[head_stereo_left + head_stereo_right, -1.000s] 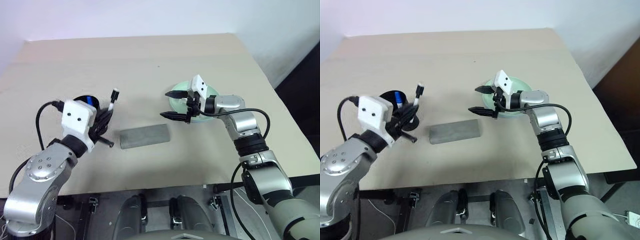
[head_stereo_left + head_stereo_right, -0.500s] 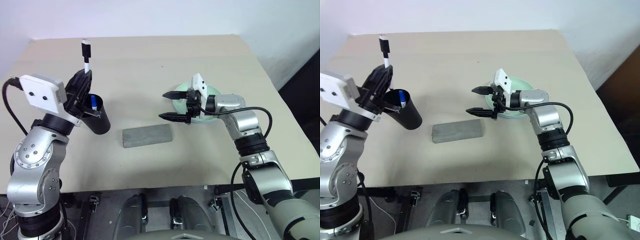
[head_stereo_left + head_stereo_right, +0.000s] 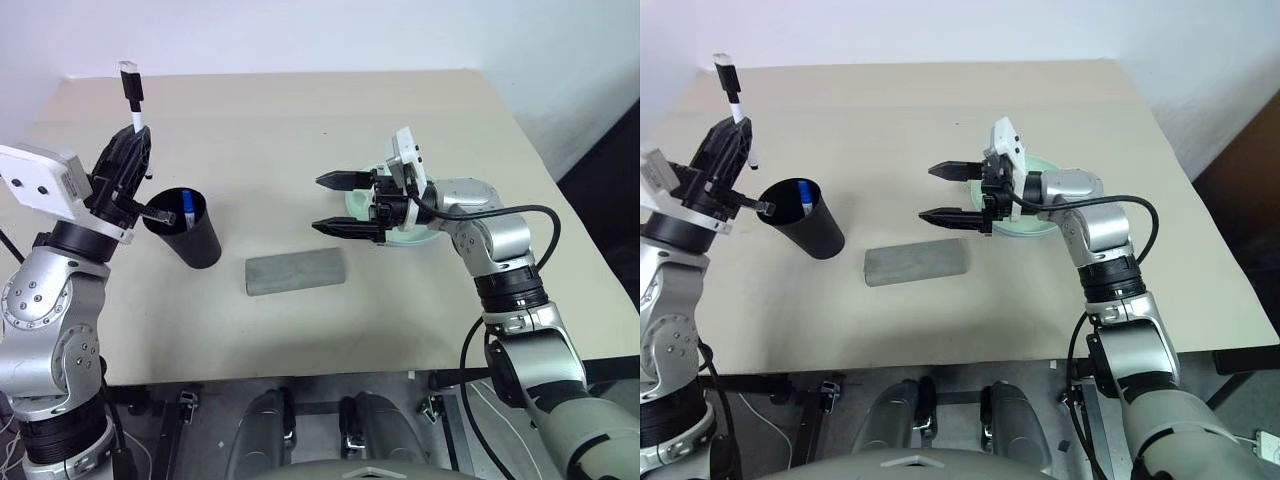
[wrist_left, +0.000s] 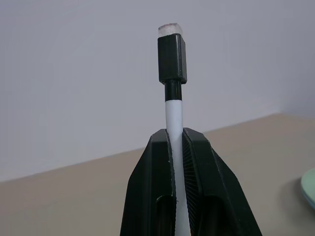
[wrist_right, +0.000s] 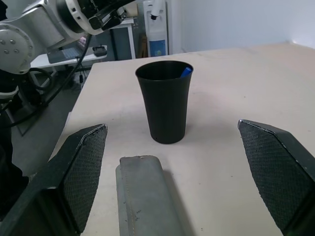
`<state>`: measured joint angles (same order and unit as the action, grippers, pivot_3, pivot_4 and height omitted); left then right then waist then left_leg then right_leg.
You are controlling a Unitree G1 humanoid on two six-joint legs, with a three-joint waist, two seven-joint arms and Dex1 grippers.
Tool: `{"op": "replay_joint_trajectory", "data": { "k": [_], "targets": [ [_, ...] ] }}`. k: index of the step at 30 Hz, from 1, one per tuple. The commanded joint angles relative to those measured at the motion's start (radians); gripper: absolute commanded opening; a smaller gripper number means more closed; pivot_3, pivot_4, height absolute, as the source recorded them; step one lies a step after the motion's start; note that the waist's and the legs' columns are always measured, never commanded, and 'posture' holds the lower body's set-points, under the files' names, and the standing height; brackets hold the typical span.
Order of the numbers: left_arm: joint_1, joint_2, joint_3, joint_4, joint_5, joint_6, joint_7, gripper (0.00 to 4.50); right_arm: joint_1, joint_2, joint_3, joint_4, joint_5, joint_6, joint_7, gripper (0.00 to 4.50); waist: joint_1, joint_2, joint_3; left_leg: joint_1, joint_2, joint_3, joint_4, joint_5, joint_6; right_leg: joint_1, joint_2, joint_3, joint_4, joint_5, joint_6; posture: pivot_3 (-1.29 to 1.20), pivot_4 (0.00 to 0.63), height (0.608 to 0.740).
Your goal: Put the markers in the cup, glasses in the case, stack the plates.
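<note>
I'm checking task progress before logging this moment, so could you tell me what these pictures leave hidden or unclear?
- Glasses: whether they lie inside the closed case cannot be told; the lid hides its inside.
- Plates: in the eye views the right gripper and its wrist cover them, so stacking is unsure.
- Blue-capped marker: the cup wall hides all but its end.
- Black-capped marker: the shut left gripper covers its lower barrel.

obstacles: cup (image 3: 186, 227), case (image 3: 295, 272) | free: bare table (image 3: 280, 130) beyond them
</note>
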<state>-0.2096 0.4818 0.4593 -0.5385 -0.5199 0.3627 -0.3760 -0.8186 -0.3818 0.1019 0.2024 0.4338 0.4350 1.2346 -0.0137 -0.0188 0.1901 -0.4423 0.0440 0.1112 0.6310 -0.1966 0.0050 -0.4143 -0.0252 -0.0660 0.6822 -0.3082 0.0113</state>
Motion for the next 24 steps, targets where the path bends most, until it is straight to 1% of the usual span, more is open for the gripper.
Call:
{"op": "replay_joint_trajectory", "data": {
  "k": [1,5,13,24],
  "targets": [
    [0.010,0.020,0.042,0.017,-0.067,-0.012,-0.042,0.01,0.004,-0.012,-0.002,-0.036,-0.003,-0.014,-0.003,4.50,0.000,0.000,0.000,0.000,0.000,0.000,0.000,0.000,0.000,0.000,0.000,0.000,0.000,0.000,0.000,0.00,0.150,0.715],
    [0.044,0.026,0.061,0.061,-0.089,-0.050,-0.092,0.01,0.010,-0.014,0.001,-0.033,-0.013,-0.024,-0.006,4.50,-0.002,0.000,0.000,0.000,0.000,0.000,0.000,0.000,0.000,0.000,0.000,0.000,0.000,0.000,0.000,0.00,0.150,0.715],
    [0.099,0.056,0.028,0.130,0.008,-0.129,-0.118,0.01,0.014,-0.015,0.008,-0.025,-0.034,-0.042,-0.012,4.50,-0.001,0.000,0.000,0.000,0.000,0.000,0.000,0.000,0.000,0.000,0.000,0.000,0.000,0.000,0.000,0.00,0.150,0.715],
    [0.109,0.054,0.022,0.178,0.032,-0.134,-0.111,0.01,0.012,-0.016,0.004,-0.015,-0.045,-0.055,-0.021,4.50,-0.001,0.000,0.000,0.000,0.000,0.000,0.000,0.000,0.000,-0.001,-0.001,0.000,0.000,0.000,0.000,0.00,0.150,0.715]
  ]
}}
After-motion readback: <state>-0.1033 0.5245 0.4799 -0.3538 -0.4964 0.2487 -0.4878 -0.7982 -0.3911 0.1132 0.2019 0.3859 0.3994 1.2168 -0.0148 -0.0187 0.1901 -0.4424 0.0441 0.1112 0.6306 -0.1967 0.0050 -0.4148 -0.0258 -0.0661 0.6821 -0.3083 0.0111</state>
